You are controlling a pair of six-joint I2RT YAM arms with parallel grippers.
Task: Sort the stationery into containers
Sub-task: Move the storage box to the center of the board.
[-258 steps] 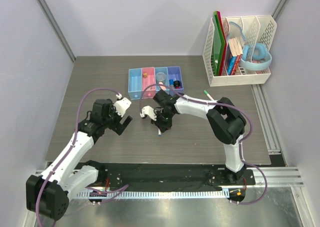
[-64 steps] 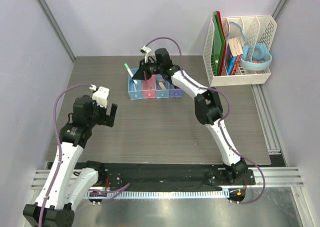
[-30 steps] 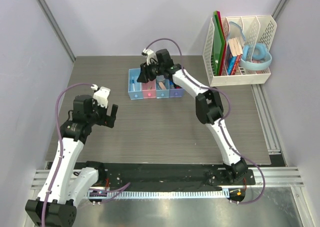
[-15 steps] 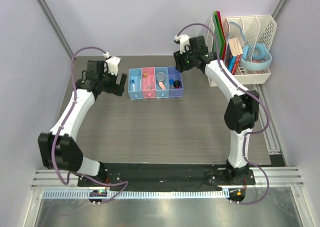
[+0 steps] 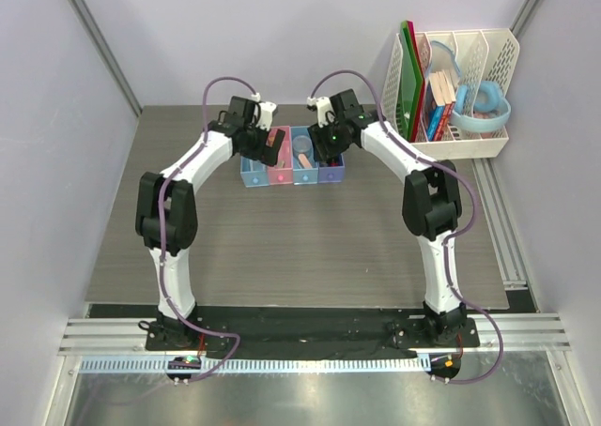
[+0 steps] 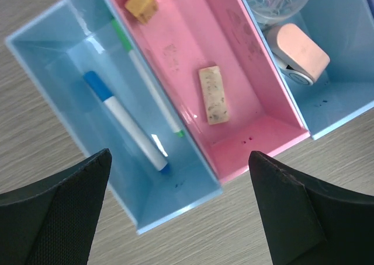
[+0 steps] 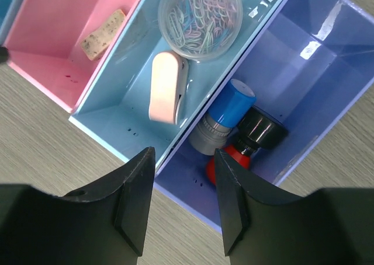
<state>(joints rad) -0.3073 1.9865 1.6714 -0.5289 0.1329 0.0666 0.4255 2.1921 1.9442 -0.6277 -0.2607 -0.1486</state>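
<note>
The four joined bins [image 5: 252,176] stand at the back middle of the table. In the left wrist view the left light-blue bin [image 6: 64,66] holds a blue-capped pen [image 6: 125,125] and a green-capped pen [image 6: 149,87]. The pink bin [image 6: 187,37] holds a yellow piece [image 6: 142,3] and a beige eraser [image 6: 213,94]. In the right wrist view the violet bin [image 7: 327,66] holds the blue-capped cylinder [image 7: 225,116] and the red-black piece [image 7: 248,145]. The third bin holds what looks like a pink stapler [image 7: 166,93]. My left gripper [image 5: 270,141] is open and empty above the left bins. My right gripper [image 5: 329,144] is open and empty above the right bins.
A clear round tub of paper clips [image 7: 200,17] sits in the third bin. A tall white perforated rack [image 5: 470,116] with books, green boards and a light-blue ring stands at the back right. Grey walls close in the back and sides.
The right gripper carried a pen to the left bin, let it go and withdrew. Both grippers have since swung in and now hover over the bins, left from the left, right from the rack side.
</note>
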